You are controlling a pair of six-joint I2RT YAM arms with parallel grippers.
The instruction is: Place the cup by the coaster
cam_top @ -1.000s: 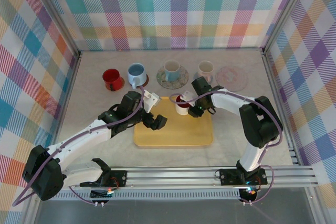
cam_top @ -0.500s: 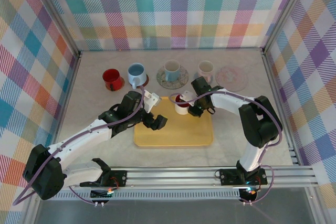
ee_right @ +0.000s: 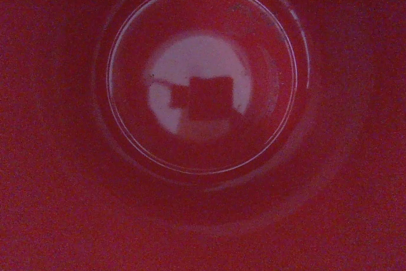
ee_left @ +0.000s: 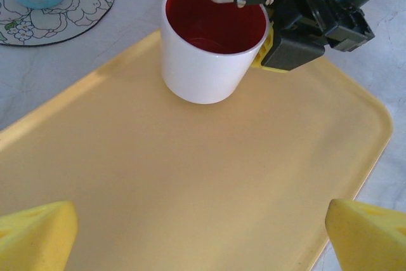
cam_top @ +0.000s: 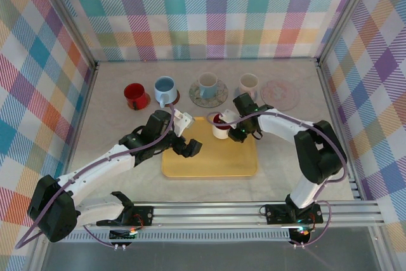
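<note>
Right gripper [ee_left: 254, 14] here is clamped on the rim of the white cup [ee_left: 206, 68], right at the far edge of the yellow tray [ee_left: 190, 176]. My left gripper [cam_top: 189, 148] hangs wide open over the tray's left side.

This is a robot test cell in a lab, not a home. Plaid cloth walls [cam_top: 209, 11] hang on a bare aluminium frame [cam_top: 347, 14] around a pale table [cam_top: 285, 163]. The left arm [cam_top: 95, 169] and right arm [cam_top: 282, 124] are bolted to a metal rail [cam_top: 209, 211] at its near edge.
</note>
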